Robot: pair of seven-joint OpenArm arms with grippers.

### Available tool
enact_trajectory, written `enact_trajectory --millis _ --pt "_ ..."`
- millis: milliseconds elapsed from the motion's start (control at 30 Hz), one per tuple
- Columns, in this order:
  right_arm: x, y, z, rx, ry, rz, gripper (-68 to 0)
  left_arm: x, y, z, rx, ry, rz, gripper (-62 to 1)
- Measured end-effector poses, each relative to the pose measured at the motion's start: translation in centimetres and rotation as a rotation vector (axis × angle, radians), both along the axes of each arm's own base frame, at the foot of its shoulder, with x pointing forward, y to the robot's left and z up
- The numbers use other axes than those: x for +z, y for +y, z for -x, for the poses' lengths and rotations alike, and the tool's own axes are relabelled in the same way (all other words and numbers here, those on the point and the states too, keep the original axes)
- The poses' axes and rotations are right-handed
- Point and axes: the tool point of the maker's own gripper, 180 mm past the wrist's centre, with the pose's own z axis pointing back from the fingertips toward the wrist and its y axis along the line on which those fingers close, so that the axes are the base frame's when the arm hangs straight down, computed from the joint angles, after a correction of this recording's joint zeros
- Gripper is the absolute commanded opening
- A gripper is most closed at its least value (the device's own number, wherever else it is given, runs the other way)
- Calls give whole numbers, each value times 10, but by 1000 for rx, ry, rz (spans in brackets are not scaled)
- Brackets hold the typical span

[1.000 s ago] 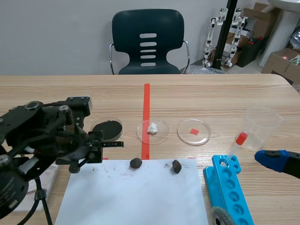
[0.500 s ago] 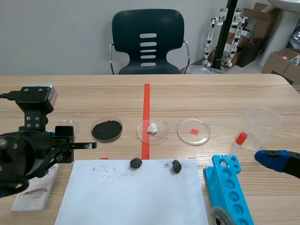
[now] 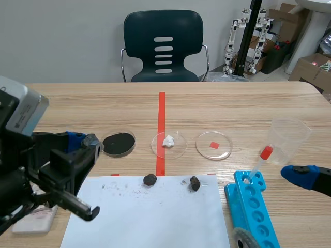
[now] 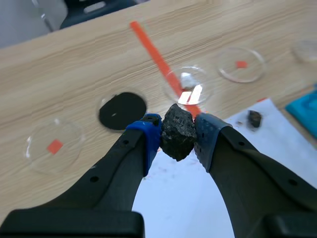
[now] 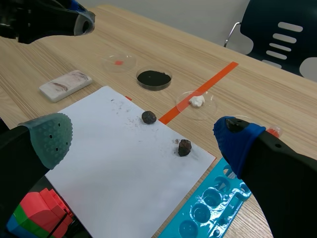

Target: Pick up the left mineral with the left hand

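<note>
- The left gripper (image 4: 177, 135) is closed on the left mineral (image 4: 176, 124). In the left wrist view, the dark, rough stone sits between the two pads and touches both of them.
- In the scene view this gripper hangs above the table, near the dish of black powder (image 3: 118, 143) and off the far left corner of the white paper (image 3: 145, 217). From that side the stone itself cannot be made out.
- Two more dark stones lie on the paper: a second mineral (image 3: 150, 179) at the end of the red tape line, and a third mineral (image 3: 194, 183) well to its right. Judged from this, the held piece is the task's one and the step in hand is the lift.
- The stone is irregular and the pads seem to meet it on narrow faces. The squeeze should be even, without extra force, because the dark crumbs on the paper suggest such stones shed.
- The lift is best made straight and slow, without a swing of the wrist, so the stone does not turn in the pads.
- The right gripper (image 5: 140, 130) is wide apart and holds nothing.
</note>
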Motion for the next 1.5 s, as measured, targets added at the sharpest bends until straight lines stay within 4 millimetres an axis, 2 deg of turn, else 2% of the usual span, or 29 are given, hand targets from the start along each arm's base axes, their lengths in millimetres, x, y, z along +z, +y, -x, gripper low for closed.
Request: enact_trajectory --millis 167,367,1500 --pt "0 0 0 0 0 0 -84 8 -21 38 -156 -66 33 -519" --pt "0 0 0 0 0 0 -84 10 -29 69 -226 -110 26 -519" --pt "0 0 0 0 0 0 -84 12 -29 66 -224 -124 27 -519"
